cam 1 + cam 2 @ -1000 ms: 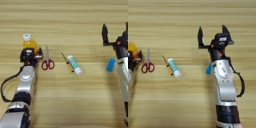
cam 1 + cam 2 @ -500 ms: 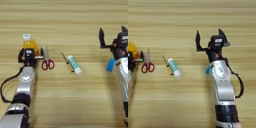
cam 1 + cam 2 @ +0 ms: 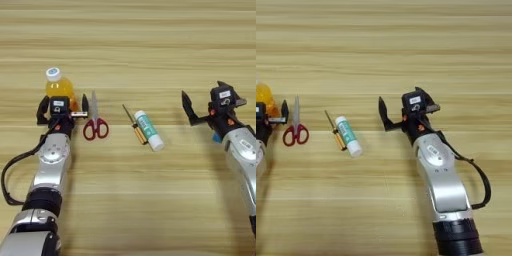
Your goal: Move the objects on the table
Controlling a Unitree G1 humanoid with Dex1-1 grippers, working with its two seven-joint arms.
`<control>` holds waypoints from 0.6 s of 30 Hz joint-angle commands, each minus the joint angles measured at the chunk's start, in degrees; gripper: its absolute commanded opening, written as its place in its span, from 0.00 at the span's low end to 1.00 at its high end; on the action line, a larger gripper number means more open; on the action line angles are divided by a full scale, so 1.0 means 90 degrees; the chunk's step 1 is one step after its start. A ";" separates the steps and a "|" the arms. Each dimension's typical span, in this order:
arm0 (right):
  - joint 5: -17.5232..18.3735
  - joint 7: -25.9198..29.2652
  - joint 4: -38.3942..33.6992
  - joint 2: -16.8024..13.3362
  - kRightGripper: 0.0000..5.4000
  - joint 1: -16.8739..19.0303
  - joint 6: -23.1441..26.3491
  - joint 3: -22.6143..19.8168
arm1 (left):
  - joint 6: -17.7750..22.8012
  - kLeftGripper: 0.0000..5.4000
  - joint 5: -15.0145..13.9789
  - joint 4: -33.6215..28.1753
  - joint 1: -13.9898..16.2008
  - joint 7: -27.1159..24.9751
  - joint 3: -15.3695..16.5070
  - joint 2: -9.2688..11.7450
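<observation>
Blue block peeks out just under the right gripper, fingers spread open above it. Left gripper sits open around the bottle at its 12 o'clock. One each on the counter: scissors, screwdriver, glue stick, all lying roughly 12-to-6.
</observation>
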 commanded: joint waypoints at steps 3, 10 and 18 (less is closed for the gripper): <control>0.0289 0.0366 -0.0285 -0.0123 1.00 0.0286 0.0552 0.0118 | 0.0395 0.99 -0.0043 -0.0635 0.0507 -0.0201 -0.0079 -0.0067; 0.0451 0.0617 -0.0281 -0.0151 1.00 0.0322 0.0812 0.0234 | 0.0748 0.99 -0.0053 -0.1197 0.0946 -0.0288 -0.0073 -0.0111; 0.0669 0.0898 -0.0350 -0.0178 1.00 0.0402 0.0924 0.0366 | 0.0940 0.99 -0.0057 -0.1457 0.1116 -0.0291 -0.0067 -0.0192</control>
